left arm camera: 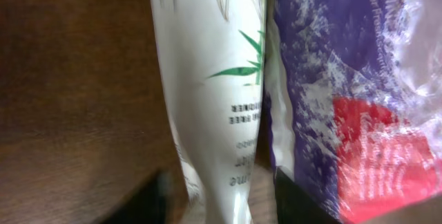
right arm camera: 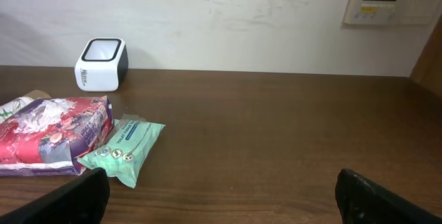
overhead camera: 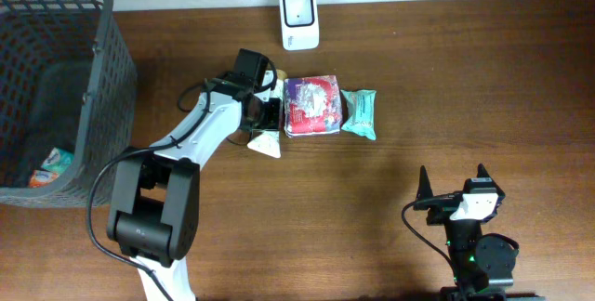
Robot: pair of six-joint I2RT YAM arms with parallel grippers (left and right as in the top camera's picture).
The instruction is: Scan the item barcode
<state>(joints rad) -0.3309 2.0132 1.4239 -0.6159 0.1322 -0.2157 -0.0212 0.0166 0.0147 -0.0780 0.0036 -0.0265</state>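
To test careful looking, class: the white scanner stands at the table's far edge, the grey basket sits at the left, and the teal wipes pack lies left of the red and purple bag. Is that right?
Not quite. The teal wipes pack lies right of the red and purple bag, as the overhead view shows. The white scanner and grey basket are as stated.

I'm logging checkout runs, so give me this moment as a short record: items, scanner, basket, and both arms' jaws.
scanner: white, at the table's far edge
white pouch: lying beside the purple-red packet
teal wipes pack: on the packet's other side
basket: grey mesh, left end of the table, a colourful pack inside
left jaws: apart, straddling the white pouch
right jaws: wide open, empty, well away from the items
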